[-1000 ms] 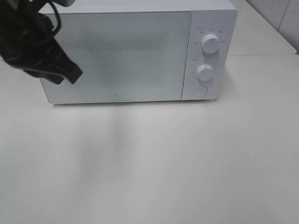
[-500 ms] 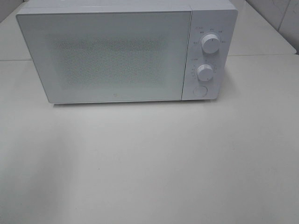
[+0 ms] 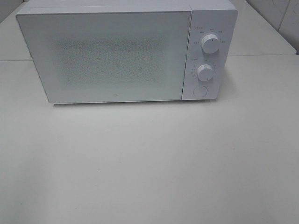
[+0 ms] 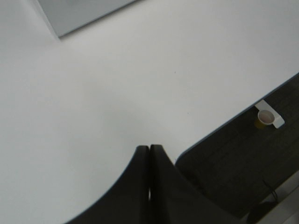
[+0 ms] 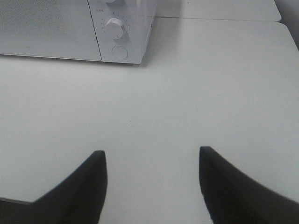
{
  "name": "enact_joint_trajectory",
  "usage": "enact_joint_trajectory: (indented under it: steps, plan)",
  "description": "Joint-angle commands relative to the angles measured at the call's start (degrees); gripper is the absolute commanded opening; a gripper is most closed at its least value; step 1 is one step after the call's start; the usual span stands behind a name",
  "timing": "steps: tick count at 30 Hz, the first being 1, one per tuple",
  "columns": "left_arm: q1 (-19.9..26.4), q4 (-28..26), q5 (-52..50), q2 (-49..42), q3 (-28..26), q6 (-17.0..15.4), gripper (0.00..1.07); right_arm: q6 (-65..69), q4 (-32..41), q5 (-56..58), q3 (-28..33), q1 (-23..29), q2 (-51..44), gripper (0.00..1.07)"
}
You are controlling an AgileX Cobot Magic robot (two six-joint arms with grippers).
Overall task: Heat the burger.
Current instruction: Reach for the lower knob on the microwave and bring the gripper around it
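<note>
Change: a second ago my left arm hung across the 10 o'clock corner of the microwave (image 3: 126,51). It's now out of the overhead view entirely, so the whole front is unobstructed. Door (image 3: 107,56) sits flush, shut. Left claw (image 4: 149,154) has its jaws pressed together with nothing between them, over bare worktop (image 3: 149,163) near its edge, well apart from the oven. Right claw (image 5: 152,151) stands wide and empty, high over the worktop, facing the control panel, touching nothing. Burger isn't visible in any view: not on the worktop, not in either claw. The door panel is too frosted to see through, so I can't confirm it's inside, though I judge that's the only place left. My read: loading and door-closing look done, and the left arm has cleared out. What's left is the controls at 3 o'clock of the door: upper dial (image 3: 210,44), lower dial (image 3: 204,72), round button (image 3: 200,91) below them. Right claw is the nearer one. A dial will need a narrower jaw setting and a clean twist without shoving the oven.
</note>
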State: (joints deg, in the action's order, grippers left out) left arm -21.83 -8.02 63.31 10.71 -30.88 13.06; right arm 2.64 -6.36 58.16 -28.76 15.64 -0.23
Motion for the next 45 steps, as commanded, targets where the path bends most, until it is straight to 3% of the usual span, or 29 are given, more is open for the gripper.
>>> enact_joint_trajectory:
  steps: [1, 6, 16, 26, 38, 41, 45]
  plan:
    - [0.0, -0.97, 0.17, -3.61, 0.17, 2.01, 0.0, -0.34, 0.11, -0.8, 0.17, -0.11, -1.38, 0.56]
    - [0.0, -0.97, -1.78, -6.59, 1.32, 3.55, 0.0, -0.34, 0.11, -0.8, 0.17, -0.34, -1.38, 0.56]
    - [0.0, -0.97, -3.21, -6.88, 2.18, 3.72, 0.0, -0.34, 0.11, -0.8, 0.17, -10.49, -1.38, 0.56]
    - [0.0, -0.92, -3.32, -6.88, 2.18, 2.23, 0.0, -0.34, 0.11, -0.8, 0.17, -15.76, -1.38, 0.56]
    - [0.29, -0.92, -3.32, -6.88, 2.18, 2.52, 0.0, -0.34, 0.11, -0.8, 0.17, -15.76, -1.38, 0.56]
    - [2.58, -0.92, -3.32, -6.88, 2.18, 2.58, 0.0, -0.34, 0.11, -0.8, 0.17, -15.76, -1.38, 0.56]
    - [9.63, -0.92, -3.32, -6.88, 2.18, 2.58, 0.0, -0.34, 0.11, -0.8, 0.17, -15.76, -1.38, 0.56]
